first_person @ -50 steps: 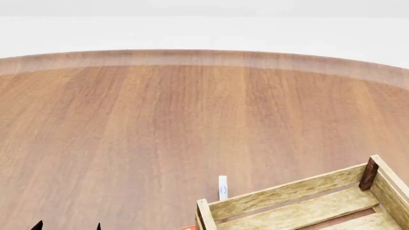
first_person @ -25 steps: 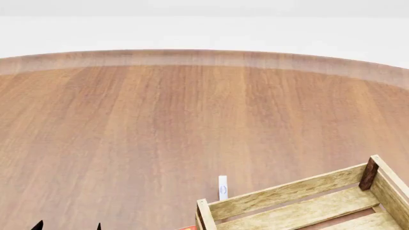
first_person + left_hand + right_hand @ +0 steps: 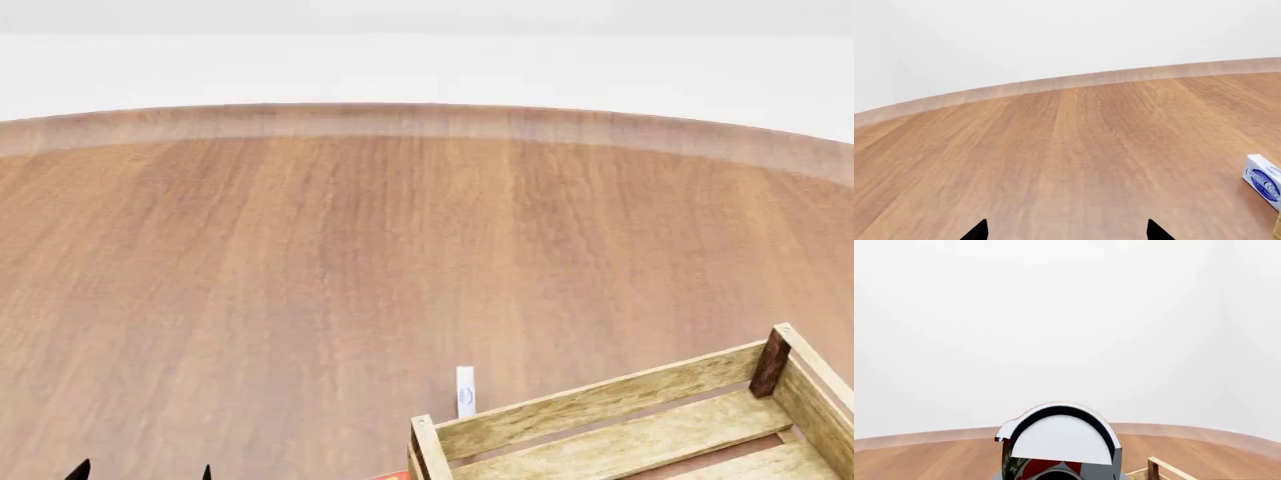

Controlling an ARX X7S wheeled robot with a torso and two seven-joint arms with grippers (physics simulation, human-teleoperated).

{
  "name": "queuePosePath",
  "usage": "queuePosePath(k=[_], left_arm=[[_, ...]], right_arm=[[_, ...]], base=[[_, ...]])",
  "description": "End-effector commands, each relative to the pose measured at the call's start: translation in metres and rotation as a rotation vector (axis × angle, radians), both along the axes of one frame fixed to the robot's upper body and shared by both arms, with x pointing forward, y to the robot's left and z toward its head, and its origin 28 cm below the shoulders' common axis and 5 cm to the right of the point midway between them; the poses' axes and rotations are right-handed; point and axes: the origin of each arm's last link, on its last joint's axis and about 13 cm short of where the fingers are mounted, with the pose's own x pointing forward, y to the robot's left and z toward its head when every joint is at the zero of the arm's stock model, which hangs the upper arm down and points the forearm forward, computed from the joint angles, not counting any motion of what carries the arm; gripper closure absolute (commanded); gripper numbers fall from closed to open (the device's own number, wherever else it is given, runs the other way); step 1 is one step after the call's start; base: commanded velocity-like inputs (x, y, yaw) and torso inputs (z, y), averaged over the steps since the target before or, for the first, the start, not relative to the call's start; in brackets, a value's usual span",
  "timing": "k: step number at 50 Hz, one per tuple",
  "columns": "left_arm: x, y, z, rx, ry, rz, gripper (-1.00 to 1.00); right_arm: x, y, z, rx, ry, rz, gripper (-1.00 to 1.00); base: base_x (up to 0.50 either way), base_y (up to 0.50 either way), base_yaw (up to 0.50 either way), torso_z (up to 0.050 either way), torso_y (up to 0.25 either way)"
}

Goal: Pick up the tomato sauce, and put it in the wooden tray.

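Note:
The tomato sauce [image 3: 1057,440] fills the bottom of the right wrist view, very close to the camera. Its pale top faces the camera, with the red and green label below it. It is held up high above the table, so my right gripper is shut on it; the fingers themselves are hidden by the can. A corner of the wooden tray [image 3: 1154,471] shows below and beside the can. In the head view the wooden tray [image 3: 601,400] lies at the bottom right. My left gripper [image 3: 143,473] is open and empty at the bottom left, with its tips wide apart in the left wrist view [image 3: 1066,232].
A small white box with blue print [image 3: 465,390] stands just beyond the tray's far-left corner; it also shows in the left wrist view [image 3: 1262,180]. A red-orange sliver [image 3: 390,476] shows at the bottom edge beside the tray. The round wooden table [image 3: 334,250] stretches away to its far rim.

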Motion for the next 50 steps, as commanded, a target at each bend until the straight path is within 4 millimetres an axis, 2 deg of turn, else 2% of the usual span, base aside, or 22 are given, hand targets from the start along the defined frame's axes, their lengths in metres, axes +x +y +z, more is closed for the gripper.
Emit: queuePosePath(k=[1,50], left_arm=[[-0.001,0.0,0.001,-0.046,-0.04,-0.018,-1.0],[0.0,-0.001,0.001,-0.044,-0.04,-0.021,-1.0]], right_arm=[[0.02,-0.002,-0.005,-0.027,0.011,-0.031,1.0],[0.085,-0.007,0.007,-0.042,0.129,-0.117,1.0]], base=[[0.0,0.0,0.0,0.0,0.0],[0.0,0.0,0.0,0.0,0.0]])
